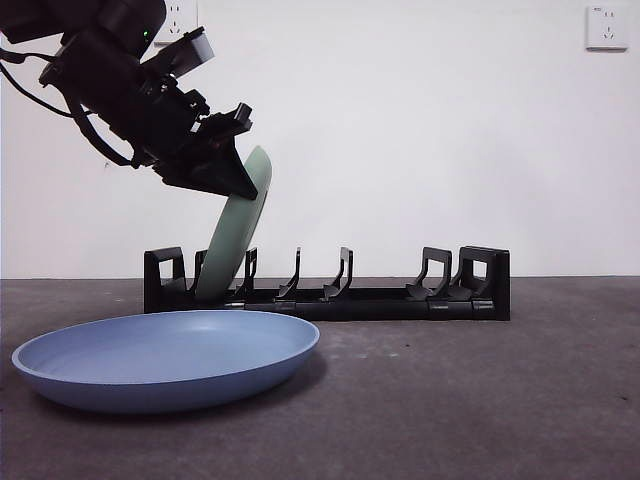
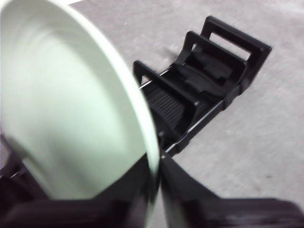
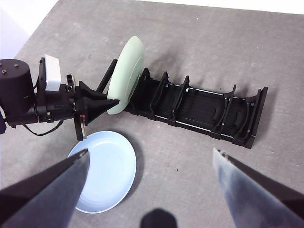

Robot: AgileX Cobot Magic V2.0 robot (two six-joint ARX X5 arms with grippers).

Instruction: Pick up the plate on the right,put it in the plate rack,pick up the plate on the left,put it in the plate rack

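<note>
A pale green plate (image 1: 236, 240) stands on edge, tilted, with its lower rim down among the prongs at the left end of the black plate rack (image 1: 380, 300). My left gripper (image 1: 222, 176) is shut on the plate's upper rim. In the left wrist view the green plate (image 2: 66, 109) fills the picture between the jaws, with the rack (image 2: 204, 80) behind it. A blue plate (image 1: 165, 355) lies flat on the table in front of the rack. My right gripper (image 3: 151, 152) hangs open high above the table, holding nothing.
The rack (image 3: 199, 107) runs across the grey table, its other slots bare. The blue plate (image 3: 104, 171) lies close to the left arm (image 3: 28, 97). A white wall with sockets stands behind.
</note>
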